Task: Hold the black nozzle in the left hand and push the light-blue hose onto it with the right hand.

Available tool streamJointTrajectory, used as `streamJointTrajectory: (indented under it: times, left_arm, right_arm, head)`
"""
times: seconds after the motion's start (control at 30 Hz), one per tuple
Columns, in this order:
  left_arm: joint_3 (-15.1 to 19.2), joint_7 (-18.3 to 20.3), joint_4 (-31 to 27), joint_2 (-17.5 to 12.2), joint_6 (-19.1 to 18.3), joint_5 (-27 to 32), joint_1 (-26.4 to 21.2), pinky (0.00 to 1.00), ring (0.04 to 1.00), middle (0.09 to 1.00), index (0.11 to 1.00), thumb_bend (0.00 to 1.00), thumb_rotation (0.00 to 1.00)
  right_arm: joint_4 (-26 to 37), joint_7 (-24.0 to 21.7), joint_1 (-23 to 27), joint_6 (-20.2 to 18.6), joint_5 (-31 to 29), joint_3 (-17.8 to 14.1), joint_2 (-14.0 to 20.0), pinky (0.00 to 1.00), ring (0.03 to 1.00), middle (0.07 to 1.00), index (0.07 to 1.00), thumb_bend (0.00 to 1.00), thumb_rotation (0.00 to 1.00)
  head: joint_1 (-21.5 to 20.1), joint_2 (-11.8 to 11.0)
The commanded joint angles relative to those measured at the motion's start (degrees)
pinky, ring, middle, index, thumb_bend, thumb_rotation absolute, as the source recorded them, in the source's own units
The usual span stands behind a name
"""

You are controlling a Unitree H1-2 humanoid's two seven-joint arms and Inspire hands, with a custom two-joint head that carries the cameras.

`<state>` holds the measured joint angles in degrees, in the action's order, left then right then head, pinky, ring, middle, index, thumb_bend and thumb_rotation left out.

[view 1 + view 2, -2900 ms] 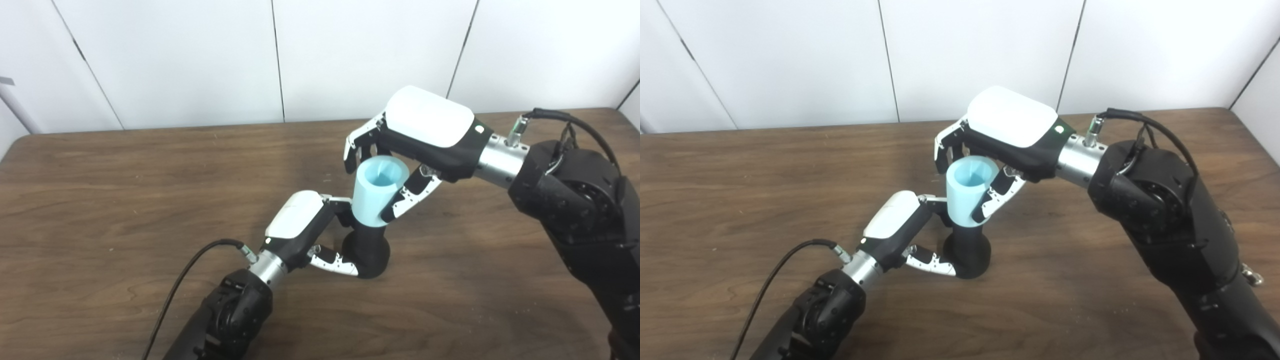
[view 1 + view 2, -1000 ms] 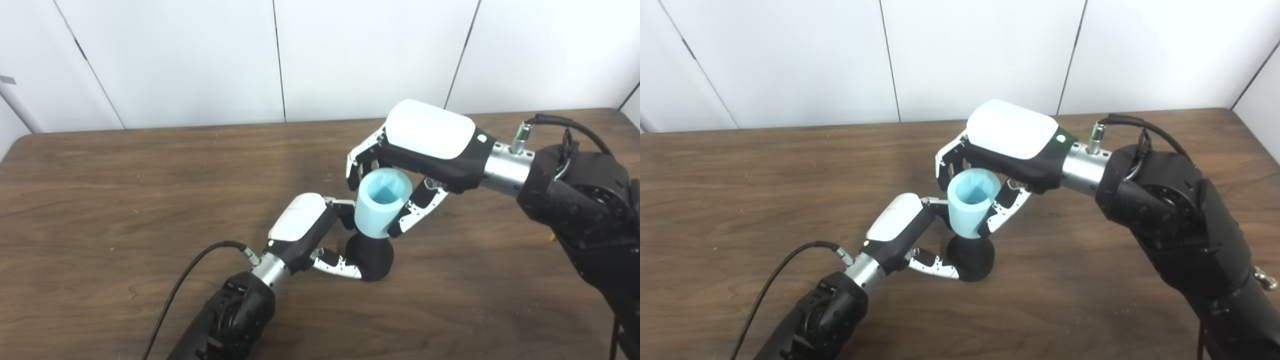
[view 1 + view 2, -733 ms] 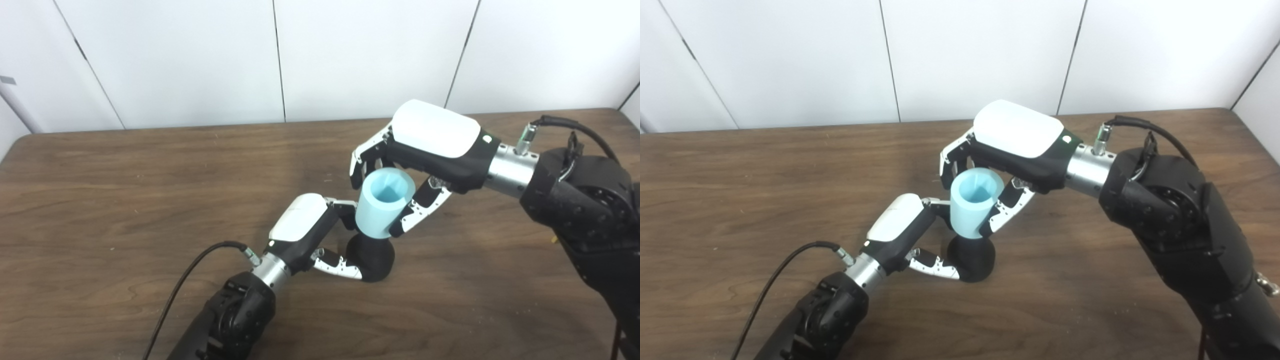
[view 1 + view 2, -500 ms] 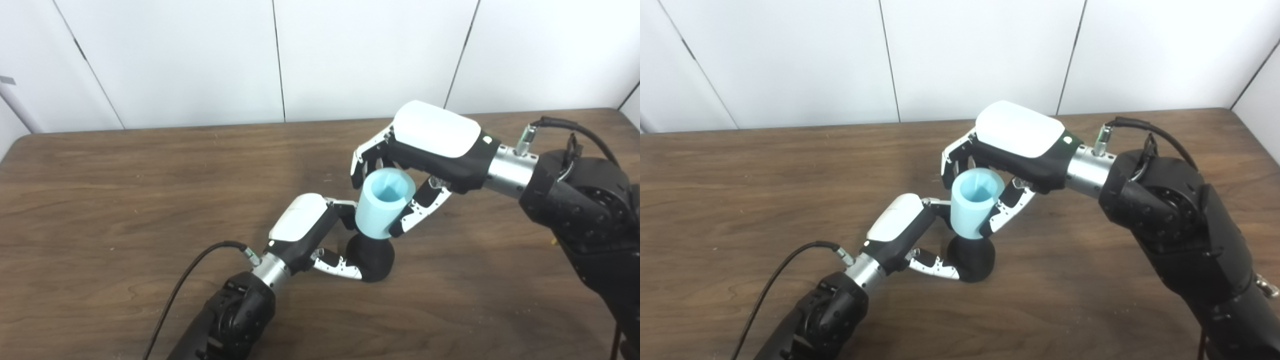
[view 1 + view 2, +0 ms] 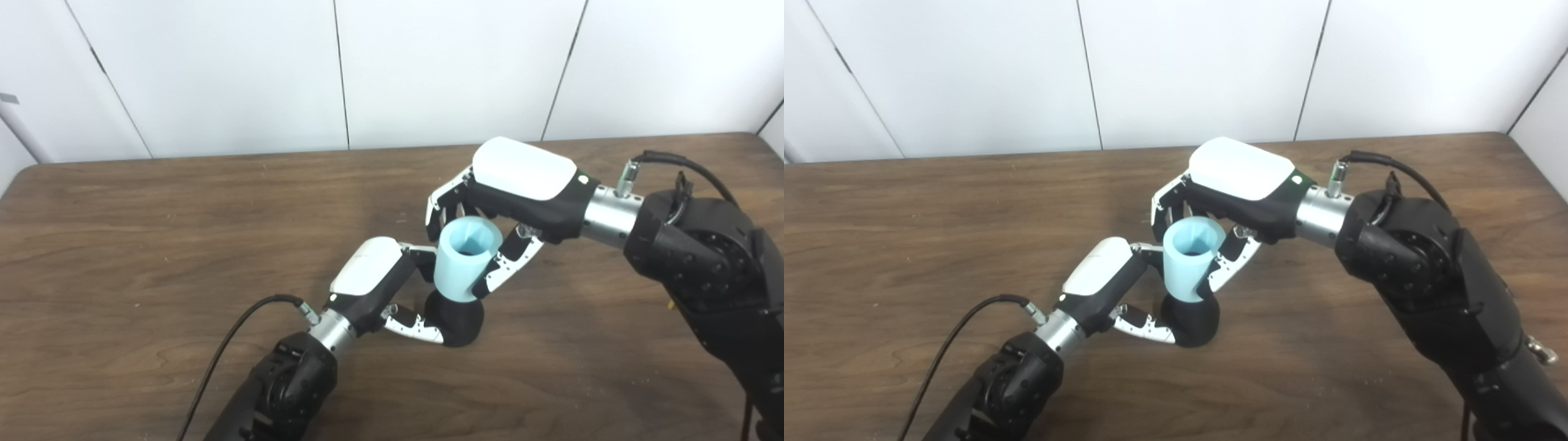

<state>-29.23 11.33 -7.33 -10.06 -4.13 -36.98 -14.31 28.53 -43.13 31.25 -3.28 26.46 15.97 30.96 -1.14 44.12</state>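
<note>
Hose and nozzle sit joined between the two hands, out in the middle of the brown wooden table [image 5: 122,233]. The light-blue hose [image 5: 464,260] is a short, fat tube. It stands almost straight up, with its open mouth facing the cameras. Its bottom end is pushed down over the top of the black nozzle [image 5: 456,318], so only the round, wide bottom of the nozzle shows. That round bottom rests on the table.

The right hand [image 5: 520,187] comes in from the right and is above the hose and a little behind it. Its fingers [image 5: 442,208] curl down around the far side of the tube. Its thumb [image 5: 505,269] presses on the near right side. So the right hand is closed around the hose and has hold of it.

The left hand [image 5: 370,282] is lower, just to the left of the nozzle. Its fingers reach around the back of the nozzle, right under the bottom of the hose. Its thumb [image 5: 413,324] lies along the near side of the round black part, close to the table. So the left hand is closed around the nozzle and has hold of it.

A black cable [image 5: 239,343] runs from the left wrist down toward the bottom of the picture. White wall panels [image 5: 245,73] stand behind the table.
</note>
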Motion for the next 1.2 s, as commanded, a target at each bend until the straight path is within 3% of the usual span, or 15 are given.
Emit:
streamJointTrajectory:
  times: [0.0,0.23,0.63,0.7,0.77,0.8,0.83,0.87,1.17]
  left_arm:
    - [-0.77,3.79,2.1,-2.0,-3.24,-2.59,1.88,0.78,0.58,0.497,0.477,0.52,0.0]
    - [-0.73,3.92,2.16,-1.92,-3.38,-2.68,1.71,0.78,0.58,0.491,0.482,0.52,0.0]
    - [-0.77,3.87,2.01,-1.84,-3.5,-2.73,2.13,0.78,0.581,0.499,0.474,0.52,0.0]
    - [-0.74,3.88,2.0,-1.88,-3.47,-2.66,2.16,0.78,0.582,0.499,0.475,0.52,0.0]
    - [-0.7,3.89,2.0,-1.93,-3.43,-2.58,2.18,0.78,0.582,0.498,0.476,0.52,0.0]
    - [-0.67,3.91,2.03,-1.97,-3.39,-2.51,2.18,0.78,0.582,0.498,0.476,0.52,0.0]
    - [-0.66,3.92,2.06,-1.99,-3.36,-2.47,2.17,0.78,0.582,0.497,0.477,0.52,0.0]
    - [-0.64,3.99,1.95,-2.03,-3.37,-2.44,2.19,0.78,0.582,0.496,0.477,0.52,0.0]
    - [-0.65,4.06,2.0,-2.06,-3.17,-2.51,2.13,0.78,0.581,0.497,0.477,0.52,0.0]
  right_arm:
    - [-0.23,-1.39,2.64,-0.58,-0.28,0.43,0.83,0.22,0.344,0.453,0.545,0.51,0.0]
    - [0.38,-2.94,3.52,-1.61,0.38,1.29,1.15,0.25,0.353,0.453,0.545,0.51,0.0]
    - [1.33,-1.79,2.72,-0.12,0.89,1.01,1.36,0.24,0.349,0.463,0.549,0.51,0.0]
    - [1.19,-0.92,2.25,1.06,1.13,0.68,1.53,0.25,0.353,0.464,0.557,0.51,0.0]
    - [1.12,-0.32,1.95,2.11,1.57,0.45,1.71,0.34,0.427,0.466,0.531,0.52,0.0]
    - [1.16,0.13,1.77,2.84,1.91,0.27,1.81,0.38,0.467,0.535,0.589,0.71,0.07]
    - [1.18,0.42,1.65,3.35,2.14,0.14,1.86,0.41,0.516,0.593,0.63,0.84,0.13]
    - [1.28,0.81,1.53,3.99,2.56,0.01,1.91,0.42,0.533,0.613,0.644,0.88,0.15]
    - [2.82,2.78,0.57,7.29,2.96,-2.77,2.41,0.46,0.572,0.654,0.646,0.98,0.28]
  head:
    - [-0.05,0.01]
    - [-0.03,-0.02]
    - [-0.23,-0.04]
    - [-0.3,-0.06]
    - [-0.31,-0.12]
    - [-0.27,-0.16]
    - [-0.27,-0.16]
    - [-0.25,-0.17]
    - [-0.3,-0.12]
